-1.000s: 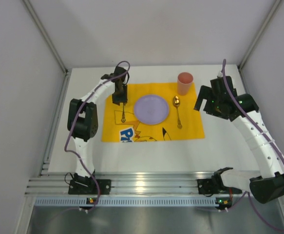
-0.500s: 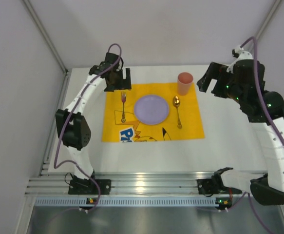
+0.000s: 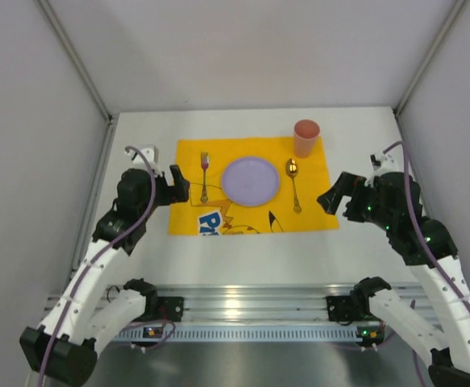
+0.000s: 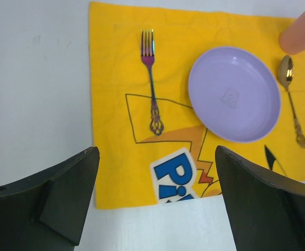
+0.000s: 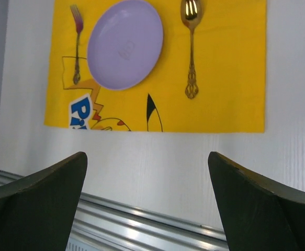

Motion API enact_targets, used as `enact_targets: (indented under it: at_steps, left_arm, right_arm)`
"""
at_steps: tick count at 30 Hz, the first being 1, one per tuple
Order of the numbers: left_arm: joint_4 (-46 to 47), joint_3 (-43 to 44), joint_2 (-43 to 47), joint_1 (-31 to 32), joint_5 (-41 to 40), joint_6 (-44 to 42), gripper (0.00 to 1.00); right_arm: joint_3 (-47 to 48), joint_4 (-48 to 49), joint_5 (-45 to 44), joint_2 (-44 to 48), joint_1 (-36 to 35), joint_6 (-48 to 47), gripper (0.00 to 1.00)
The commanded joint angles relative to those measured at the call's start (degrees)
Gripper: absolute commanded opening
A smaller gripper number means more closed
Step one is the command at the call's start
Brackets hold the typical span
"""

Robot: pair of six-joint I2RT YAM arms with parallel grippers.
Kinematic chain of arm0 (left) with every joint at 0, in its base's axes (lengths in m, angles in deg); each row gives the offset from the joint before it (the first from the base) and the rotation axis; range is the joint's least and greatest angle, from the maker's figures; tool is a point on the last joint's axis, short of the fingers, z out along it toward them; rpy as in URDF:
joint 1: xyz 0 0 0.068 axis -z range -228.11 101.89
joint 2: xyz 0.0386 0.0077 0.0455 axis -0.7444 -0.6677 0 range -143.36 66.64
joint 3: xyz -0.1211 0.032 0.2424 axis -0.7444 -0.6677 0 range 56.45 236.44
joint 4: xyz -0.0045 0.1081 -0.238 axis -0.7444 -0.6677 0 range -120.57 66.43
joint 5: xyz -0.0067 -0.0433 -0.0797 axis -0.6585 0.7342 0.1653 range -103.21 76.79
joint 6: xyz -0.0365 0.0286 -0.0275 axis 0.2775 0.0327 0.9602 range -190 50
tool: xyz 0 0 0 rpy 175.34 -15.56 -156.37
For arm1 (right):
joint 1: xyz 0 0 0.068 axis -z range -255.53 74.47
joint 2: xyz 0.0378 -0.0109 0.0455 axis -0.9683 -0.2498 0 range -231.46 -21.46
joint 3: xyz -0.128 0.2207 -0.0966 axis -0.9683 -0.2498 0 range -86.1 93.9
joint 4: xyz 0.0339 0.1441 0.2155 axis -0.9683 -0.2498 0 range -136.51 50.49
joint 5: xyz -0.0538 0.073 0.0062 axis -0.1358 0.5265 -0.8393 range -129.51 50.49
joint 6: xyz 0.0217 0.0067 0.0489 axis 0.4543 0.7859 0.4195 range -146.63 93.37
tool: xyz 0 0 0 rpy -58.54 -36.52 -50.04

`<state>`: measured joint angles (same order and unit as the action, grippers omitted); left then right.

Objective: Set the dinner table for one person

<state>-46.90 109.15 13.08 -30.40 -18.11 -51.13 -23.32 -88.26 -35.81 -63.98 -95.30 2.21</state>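
On the white dinner table point(image 3: 251, 254) lies a yellow printed mat point(image 3: 315, 205). A purple plate point(image 3: 251, 180) sits at its middle, with a fork point(image 3: 205, 177) to its left and a gold spoon point(image 3: 294, 184) to its right. A pink cup point(image 3: 305, 137) stands at the mat's far right corner. My left gripper point(image 3: 176, 184) hovers open and empty over the mat's left edge. My right gripper point(image 3: 335, 193) is open and empty at the mat's right edge. The left wrist view shows the fork point(image 4: 151, 78), plate point(image 4: 234, 94) and spoon point(image 4: 291, 99) beyond the left gripper point(image 4: 156, 151). The right gripper point(image 5: 147, 154) stands over bare table.
White walls close in the table on the left, right and far sides. An aluminium rail point(image 3: 235, 306) runs along the near edge, also seen in the right wrist view as a rail point(image 5: 142, 214). Both arm bases are bolted to it.
My left gripper opened, left the fork on the mat and drew back toward the near left. The right arm swung back to the mat's right edge.
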Motion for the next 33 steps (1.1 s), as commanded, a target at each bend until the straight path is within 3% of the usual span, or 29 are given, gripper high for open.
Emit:
enact_targets:
  at_steps: [1,5,8,21,25,28,33]
  left_arm:
    - [13.74,-10.76,10.64,-0.05,-4.4,-6.56,0.96]
    - [15.07,-19.29,21.54,-0.05,-5.02,-10.17,0.96]
    - [13.93,-21.58,24.89,-0.05,-8.79,-9.04,0.96]
    - [16.21,-25.63,26.23,-0.05,-10.47,-9.38,0.97]
    - [21.56,-29.23,24.91,-0.05,-15.64,-10.43,0.99]
    - [32.26,-33.62,22.46,-0.05,-22.15,-13.5,0.98]
    - [45.37,-37.06,7.79,-0.22,-23.48,-18.35,0.98]
  right_arm:
    - [-8.45,5.77,-3.43,5.85,-0.45,6.74,1.0]
    - [-12.59,7.09,-4.5,6.93,-0.44,9.82,1.0]
    - [-14.26,7.53,-3.97,6.05,-0.44,11.14,1.0]
    - [-17.61,10.61,-0.8,8.07,-0.45,9.39,1.0]
    - [-17.61,10.34,-1.94,10.7,-0.45,8.08,1.0]
    - [-16.91,9.12,-2.82,12.02,-0.45,7.28,1.0]
    - [-15.42,5.69,-3.27,13.95,-0.53,8.07,1.0]
